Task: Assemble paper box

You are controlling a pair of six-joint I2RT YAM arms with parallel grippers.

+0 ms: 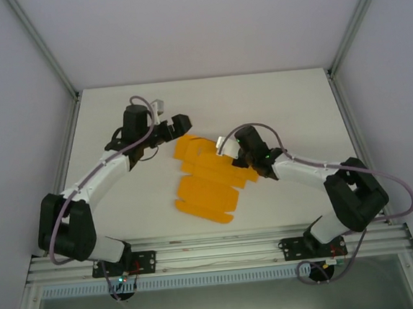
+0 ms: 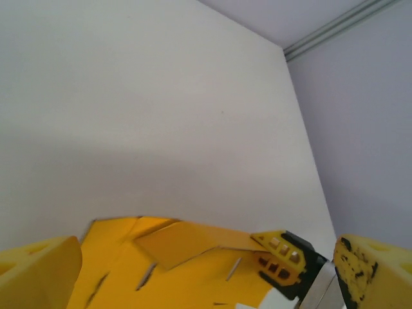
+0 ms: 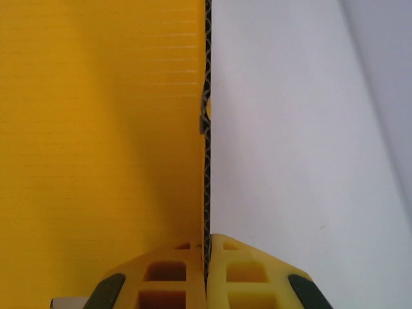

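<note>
The paper box is a flat orange-yellow die-cut sheet (image 1: 205, 180) lying mid-table, with several flaps and slits. My right gripper (image 1: 249, 164) is shut on the sheet's right edge. In the right wrist view its fingers (image 3: 167, 277) pinch the corrugated edge of the card (image 3: 103, 129), which stands on edge. My left gripper (image 1: 180, 125) hovers open at the sheet's far-left corner. In the left wrist view its yellow fingers (image 2: 38, 270) are spread wide over the sheet (image 2: 180, 270), touching nothing. There a raised flap (image 2: 193, 241) is held at its tip by the right gripper (image 2: 261, 238).
The white table (image 1: 274, 105) is bounded by grey walls with metal posts at the back corners. An aluminium rail (image 1: 215, 251) runs along the near edge, carrying both arm bases. Bare tabletop lies behind and to both sides of the sheet.
</note>
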